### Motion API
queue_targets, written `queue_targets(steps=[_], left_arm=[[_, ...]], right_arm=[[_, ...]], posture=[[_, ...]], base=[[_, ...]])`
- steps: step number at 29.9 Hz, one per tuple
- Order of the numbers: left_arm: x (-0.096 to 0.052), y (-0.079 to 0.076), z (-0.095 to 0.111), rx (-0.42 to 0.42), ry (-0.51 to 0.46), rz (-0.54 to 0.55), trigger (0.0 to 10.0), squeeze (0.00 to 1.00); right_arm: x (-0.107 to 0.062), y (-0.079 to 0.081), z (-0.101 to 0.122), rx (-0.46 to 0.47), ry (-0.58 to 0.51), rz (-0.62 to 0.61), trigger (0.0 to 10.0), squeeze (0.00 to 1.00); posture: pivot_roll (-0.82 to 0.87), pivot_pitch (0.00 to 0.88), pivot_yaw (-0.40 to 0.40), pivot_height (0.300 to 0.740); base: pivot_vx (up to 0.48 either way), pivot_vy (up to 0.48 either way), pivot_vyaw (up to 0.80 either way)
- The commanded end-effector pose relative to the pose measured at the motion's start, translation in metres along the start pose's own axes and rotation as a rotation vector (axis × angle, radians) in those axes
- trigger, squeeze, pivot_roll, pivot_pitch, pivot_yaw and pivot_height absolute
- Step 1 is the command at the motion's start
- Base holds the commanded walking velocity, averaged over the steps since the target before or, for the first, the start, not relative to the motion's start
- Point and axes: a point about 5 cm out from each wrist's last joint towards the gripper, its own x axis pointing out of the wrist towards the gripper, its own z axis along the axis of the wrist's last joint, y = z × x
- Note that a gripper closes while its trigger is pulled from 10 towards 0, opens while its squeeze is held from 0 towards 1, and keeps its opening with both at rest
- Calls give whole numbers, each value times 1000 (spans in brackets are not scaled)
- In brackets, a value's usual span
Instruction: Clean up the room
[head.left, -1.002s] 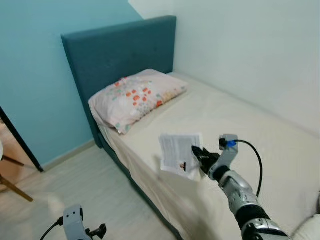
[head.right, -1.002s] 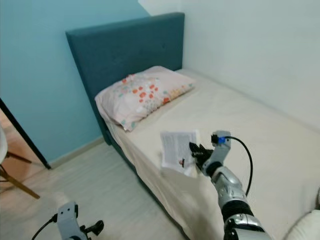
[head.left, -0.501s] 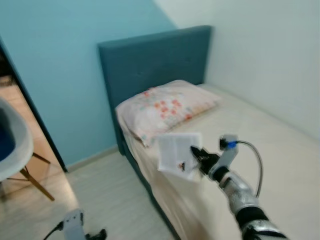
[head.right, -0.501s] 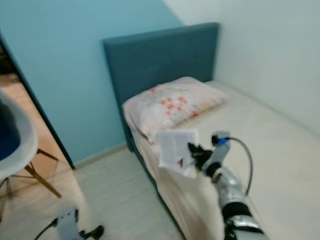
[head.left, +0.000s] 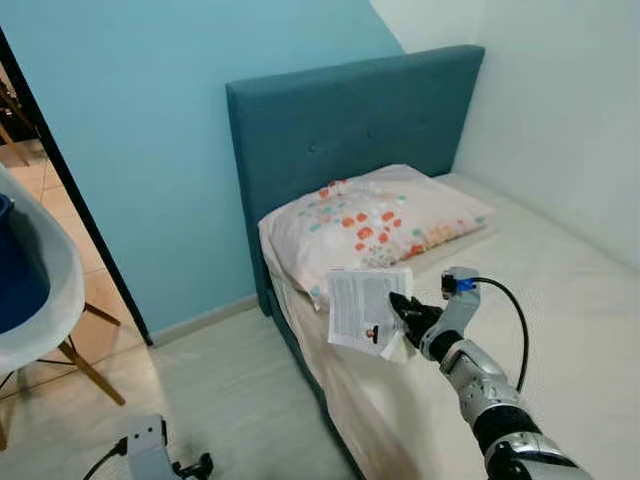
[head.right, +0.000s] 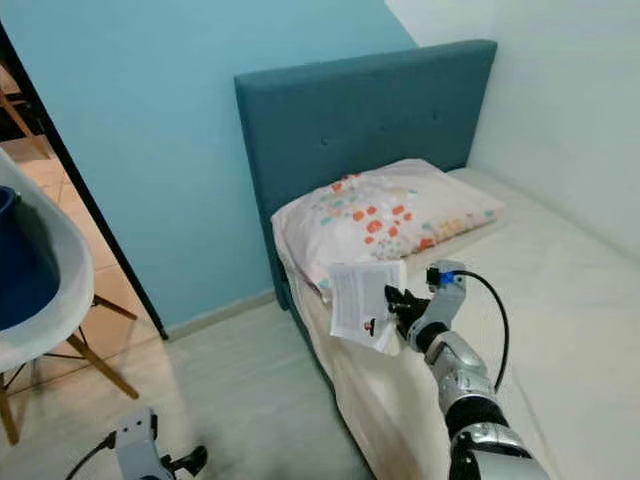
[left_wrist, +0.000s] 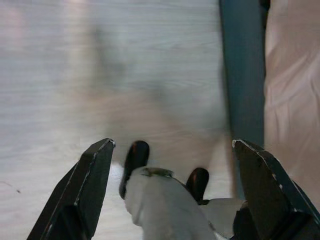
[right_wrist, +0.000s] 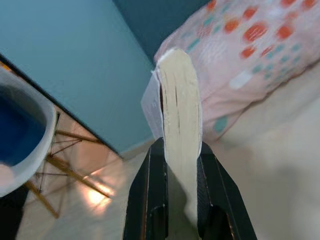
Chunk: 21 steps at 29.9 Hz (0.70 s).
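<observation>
Book (head.left: 366, 307) is pinched in the right tool (head.left: 404, 311), fingers closed flat on both faces of it, pages edge-on in the right wrist view (right_wrist: 180, 115). It hangs upright in the air over the near edge of the bed (head.left: 560, 310), just below the floral pillow (head.left: 385, 218), touching neither.

What changed: the whole view has swung left across the last second. Headboard (head.left: 350, 130) and pillow now sit further right in frame, and more of a white chair (head.left: 40, 290) with wooden legs has come into view on the left; 1 s ago only the doorway edge and a bit of the chair showed there. That is camera motion, so the robot is turning toward the door side, not the furniture moving. Blur from 0.5 s ago is gone, so the turn looks slowed or finished.

Book and right arm hold the same spot in frame and the same grip throughout, so the pickup is secure and this is a carry phase. My read: item is off the bed, drop-off place not yet in view, task well short of done.

Left tool (left_wrist: 170, 200) hangs low over the pale wood floor (head.left: 200, 390), fingers spread wide, holding nothing, idle.

Risk: thick book could slip or fan open while walking.
</observation>
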Motion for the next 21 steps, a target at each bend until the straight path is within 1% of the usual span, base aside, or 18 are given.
queue_targets(steps=[1, 4, 5, 6, 8, 9, 13, 14, 15, 16, 17, 18, 19, 21], left_arm=[[0, 1, 0, 9, 7, 5, 10000, 0], [0, 1, 0, 9, 7, 8, 10000, 0], [0, 2, 0, 6, 5, 16, 10000, 0], [0, 3, 0, 14, 7, 32, 10000, 0], [0, 2, 1, 11, 5, 32, 10000, 0], [1, 1, 3, 11, 1, 27, 10000, 0], [1, 0, 4, 13, -3, 22, 10000, 0], [2, -2, 5, 16, -9, 16, 10000, 0], [2, -3, 6, 17, -12, 14, 10000, 0], [3, -5, 8, 23, -21, 8, 10000, 0], [3, -6, 9, 27, -28, 4, 10000, 0], [3, -6, 9, 27, -28, 4, 10000, 0], [5, -12, 16, 100, -53, -15, 10000, 0], [6, -15, 23, 125, -76, -16, 10000, 0]], right_arm=[[-2, -8, 6, 9, -16, -40, 10000, 0], [-3, -10, 6, 2, -15, -56, 10000, 0], [-3, -11, 6, 10, -14, -66, 10000, 0], [-4, -13, 6, 36, -18, -81, 10000, 0], [-4, -14, 6, 51, -21, -87, 10000, 0], [-5, -17, 7, 82, -35, -102, 10000, 0], [-6, -19, 8, 110, -49, -118, 10000, 0], [-7, -22, 8, 160, -43, -141, 10000, 0], [-7, -23, 7, 178, -37, -150, 10000, 0], [-8, -26, 8, 217, -54, -165, 10000, 0], [-9, -27, 9, 242, -68, -176, 10000, 0], [-9, -27, 9, 242, -68, -176, 10000, 0], [-12, -34, 12, 322, -120, -206, 10000, 0], [-14, -38, 14, 361, -149, -221, 10000, 0]], posture=[[-71, 0, -5, 740], [-71, 0, -5, 740], [-72, 0, -4, 740], [-73, 0, -2, 740], [-72, 0, -3, 740], [-73, 0, -3, 740], [-72, 0, -2, 740], [-73, 0, -2, 740], [-73, 0, -2, 740], [-72, 0, -3, 735], [-72, 0, -3, 730], [-72, 0, -3, 730], [-67, 0, -5, 720], [-67, 0, -5, 710]], base=[[289, 0, 0], [289, 0, 0], [0, 0, 0], [0, 0, 0], [0, 0, 0], [0, 0, 0], [0, 0, 0], [0, 0, 0], [0, 0, 0], [0, 0, 0], [0, 0, 0], [0, 0, 0], [0, 0, 0], [0, 0, 0]])
